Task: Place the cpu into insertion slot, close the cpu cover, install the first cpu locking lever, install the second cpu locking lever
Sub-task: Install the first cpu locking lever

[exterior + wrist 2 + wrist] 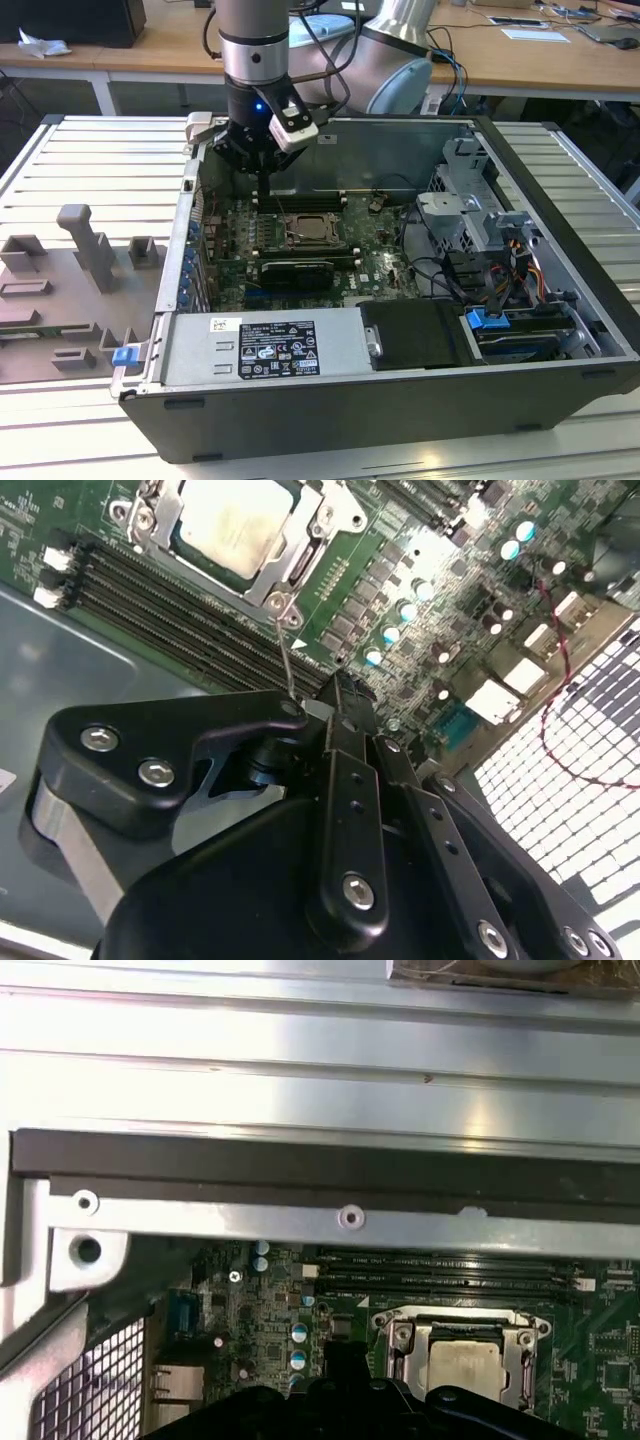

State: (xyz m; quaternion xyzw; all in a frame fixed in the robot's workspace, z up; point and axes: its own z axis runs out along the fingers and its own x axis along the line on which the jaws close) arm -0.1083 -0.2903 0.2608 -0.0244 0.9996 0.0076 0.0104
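Silvery cpu [232, 520] seated under cpu cover [300, 555].

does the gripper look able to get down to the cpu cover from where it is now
Probably yes: the gripper hangs inside the open case beside the cpu cover, and nothing lies over the cover or the cpu under it.

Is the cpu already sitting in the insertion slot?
Yes. In the second wrist view the cpu lies flat in the insertion slot, with the cpu cover framing it.
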